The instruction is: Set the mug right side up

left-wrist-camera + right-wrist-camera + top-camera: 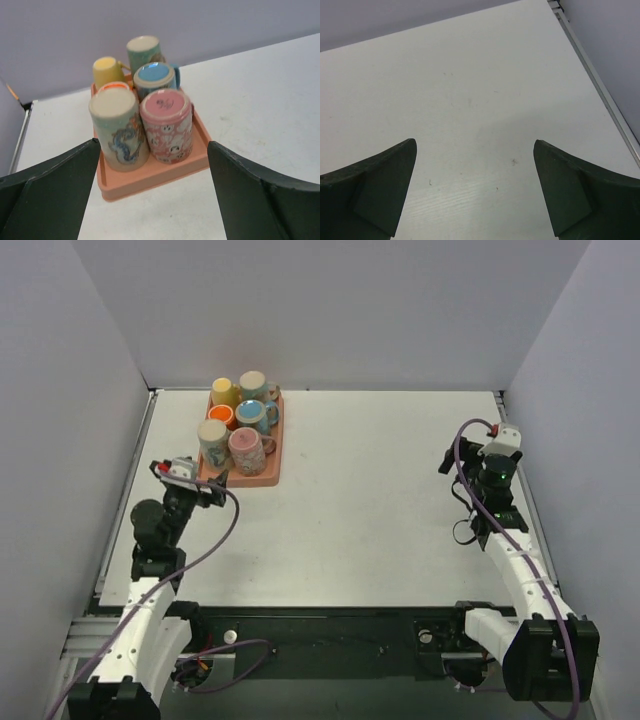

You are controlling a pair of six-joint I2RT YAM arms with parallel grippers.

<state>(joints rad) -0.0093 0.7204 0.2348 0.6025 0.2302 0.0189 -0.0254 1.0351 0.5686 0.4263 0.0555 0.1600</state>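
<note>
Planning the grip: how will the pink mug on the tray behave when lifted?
The pink mug looks like glazed ceramic: probably rigid, fairly heavy, slippery. Standing upside down on its rim, it seems unlikely to roll. The tall mug crowds it on the tray, so nudging it may knock that neighbour.

A white table (380,530) fills the enclosure, its matte top faintly speckled and scuffed. A plain pale grey back wall (330,310) rises at its far edge, with a matching left panel (60,420) and right panel (590,390) closing the sides. A metal rail (600,85) runs along the table's right edge. The light is soft and even, casting only faint shadows.
</note>
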